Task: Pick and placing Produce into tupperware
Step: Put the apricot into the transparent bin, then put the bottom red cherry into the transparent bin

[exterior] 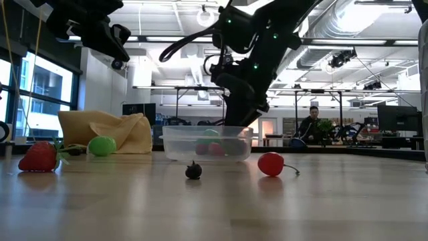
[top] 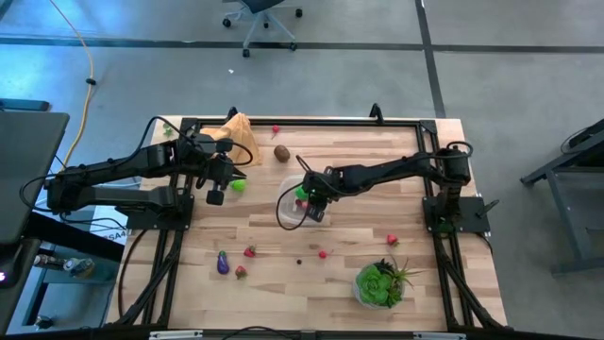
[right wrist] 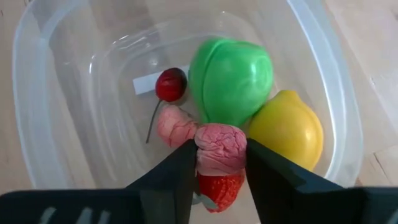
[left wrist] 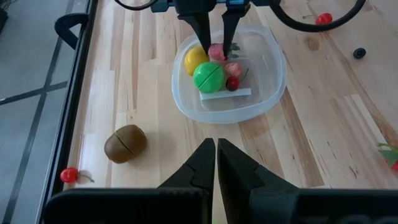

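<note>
My right gripper (right wrist: 219, 163) holds a pink berry (right wrist: 221, 148) inside the tupperware (left wrist: 268, 73) mid-tabletop — it may cling on release. Left gripper (left wrist: 216, 163) clenched, empty, near the left edge.

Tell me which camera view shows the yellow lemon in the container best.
The right wrist view: the lemon is right of centre, lying against the green lime inside the tupperware. The left wrist view shows it smaller but whole. In the high and low views I cannot make it out.
</note>
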Controlling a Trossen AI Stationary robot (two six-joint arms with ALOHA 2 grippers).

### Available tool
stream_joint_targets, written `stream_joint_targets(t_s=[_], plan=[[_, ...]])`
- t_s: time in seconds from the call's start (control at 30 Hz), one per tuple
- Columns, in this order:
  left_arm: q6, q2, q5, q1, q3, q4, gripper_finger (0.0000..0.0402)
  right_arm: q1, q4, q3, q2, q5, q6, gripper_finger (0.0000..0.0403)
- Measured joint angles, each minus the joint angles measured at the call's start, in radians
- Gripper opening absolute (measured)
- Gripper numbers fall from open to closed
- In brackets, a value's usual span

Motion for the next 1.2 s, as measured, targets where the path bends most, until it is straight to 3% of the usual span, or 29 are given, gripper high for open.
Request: stream_joint_targets(t_s=[0.3, 0.6, 0.83, 1.0, 1.2], plan=[[0.0, 0.0, 0.0, 0.0, 0.0, 0.0, 0.001, 0.001, -0.002, 0.0, -0.001, 0.013, -0.007, 0.0188], [0.0, 0.0, 0.0, 0.0, 0.0, 0.0, 0.001, 0.048, -0.008, -0.001, -0.08, 0.027, -0.074, 0.019], [0.0, 0.0, 0.0, 0.0, 0.0, 0.0, 0.001, 0.151, -0.029, -0.001, -0.175, 0.006, -0.184, 0.019], [0.0, 0.0, 0.0, 0.0, 0.0, 0.0, 0.001, 0.237, -0.04, -0.001, -0.179, -0.05, -0.182, 0.019], [0.0, 0.0, 0.0, 0.0, 0.0, 0.0, 0.001, 0.293, 0.011, -0.001, -0.157, -0.049, -0.043, 0.019]])
